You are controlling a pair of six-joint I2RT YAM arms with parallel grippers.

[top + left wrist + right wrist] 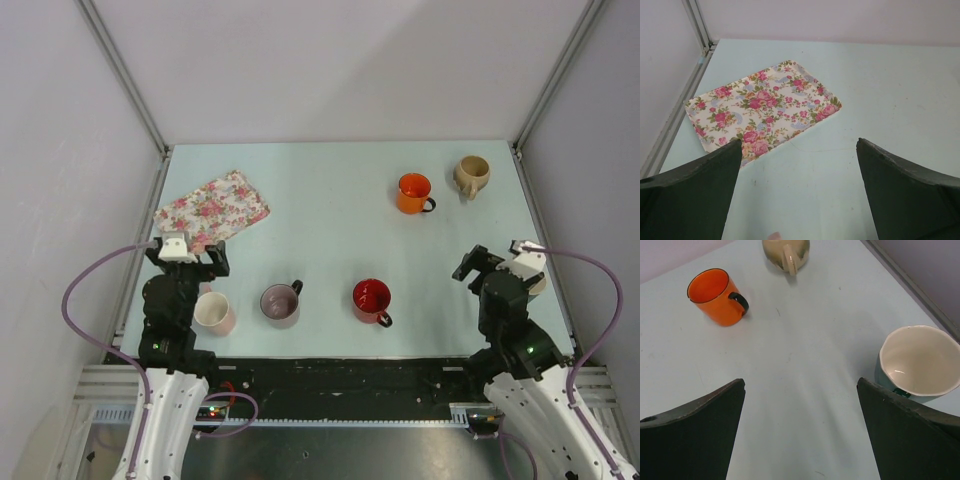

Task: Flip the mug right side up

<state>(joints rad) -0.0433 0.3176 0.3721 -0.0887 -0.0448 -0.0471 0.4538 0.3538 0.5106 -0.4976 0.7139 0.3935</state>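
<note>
Hanging wide and empty, left gripper and right gripper sit near opposite table edges.

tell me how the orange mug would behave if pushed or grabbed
The orange mug stands upright and looks squat, so a low push would probably slide it, not tip it. Its glossy wall may be slippery to pinch. The black handle jutting to one side could make it swivel.

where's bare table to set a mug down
The widest bare patch is mid-table, between the floral cloth, the orange mug and the near row. Also bare: between the red mug and the right arm. Crowded: the near row of pink mug, grey mug and red mug, and the far right by the beige mug.
</note>
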